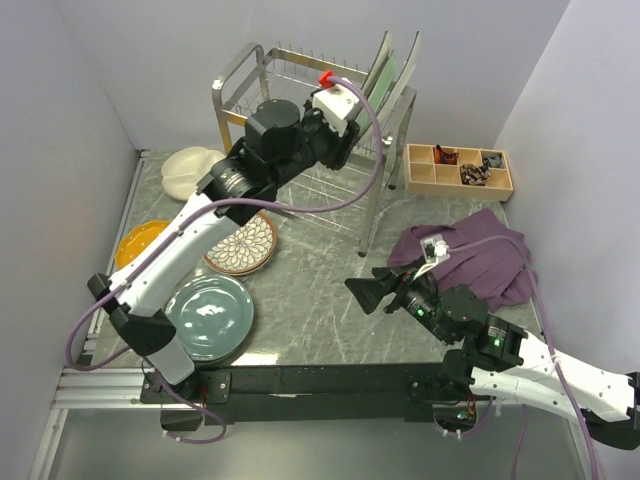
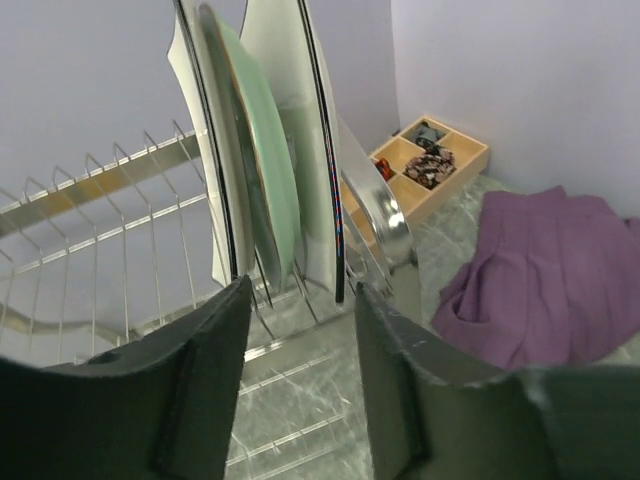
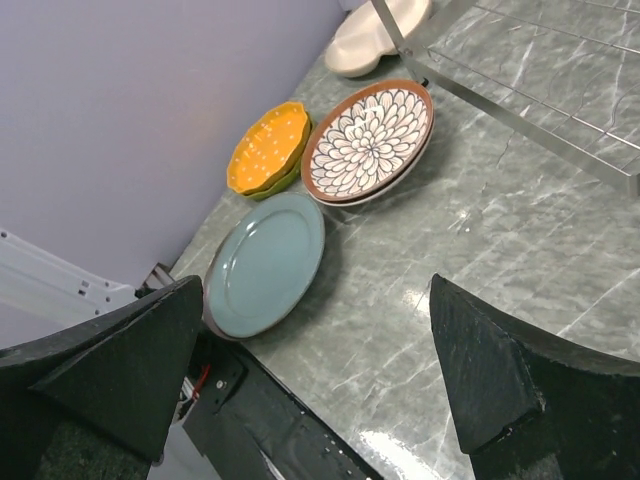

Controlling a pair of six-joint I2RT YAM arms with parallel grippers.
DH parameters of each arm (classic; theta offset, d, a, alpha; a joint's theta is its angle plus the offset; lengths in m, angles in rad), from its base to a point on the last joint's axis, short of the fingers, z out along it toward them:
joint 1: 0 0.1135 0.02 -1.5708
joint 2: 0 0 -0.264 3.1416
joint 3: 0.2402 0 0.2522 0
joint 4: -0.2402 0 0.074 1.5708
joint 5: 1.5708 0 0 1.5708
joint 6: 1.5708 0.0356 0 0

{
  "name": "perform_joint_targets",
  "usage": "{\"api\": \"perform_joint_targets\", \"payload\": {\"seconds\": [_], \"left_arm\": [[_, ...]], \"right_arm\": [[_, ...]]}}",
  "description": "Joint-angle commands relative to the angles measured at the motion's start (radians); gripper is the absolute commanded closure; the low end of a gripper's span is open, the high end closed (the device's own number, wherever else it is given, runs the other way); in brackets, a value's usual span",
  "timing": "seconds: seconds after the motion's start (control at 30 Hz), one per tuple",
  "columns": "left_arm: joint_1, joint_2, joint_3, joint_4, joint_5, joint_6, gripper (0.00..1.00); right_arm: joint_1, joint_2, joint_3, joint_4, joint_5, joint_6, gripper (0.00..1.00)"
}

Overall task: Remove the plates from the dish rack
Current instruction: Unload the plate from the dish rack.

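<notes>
Grey-blue plate (image 1: 210,315) and several more plates (image 1: 243,245) are lying on the table (image 1: 320,300), while the pale green plate (image 2: 265,150) and neighbours are waiting in the dish rack (image 1: 240,90), left hand (image 2: 300,298) hovering half-open, right hand (image 3: 318,290) gaping, both empty.

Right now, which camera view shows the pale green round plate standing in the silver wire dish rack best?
The left wrist view: the pale green round plate stands close up, upright between paler plates in the silver wire dish rack. The top external view shows only its thin edge; the right wrist view misses it.
</notes>
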Motion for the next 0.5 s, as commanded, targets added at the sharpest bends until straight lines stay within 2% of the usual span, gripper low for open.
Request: {"api": "perform_joint_targets", "payload": {"seconds": [0.0,0.1,0.23,0.47], "left_arm": [[0.01,0.055,0.072,0.095,-0.018,0.05,0.54],[0.029,0.114,0.135,0.109,-0.034,0.053,0.61],[0.059,0.134,0.15,0.134,0.012,0.041,0.62],[0.101,0.126,0.093,0.187,0.055,0.028,0.63]], "right_arm": [[0.002,0.002,-0.002,0.044,0.004,-0.01,0.0],[0.002,0.012,-0.002,0.044,0.006,-0.01,0.0],[0.002,0.009,-0.002,0.039,0.015,-0.012,0.0],[0.003,-0.003,-0.008,0.044,0.021,-0.016,0.0]]}}
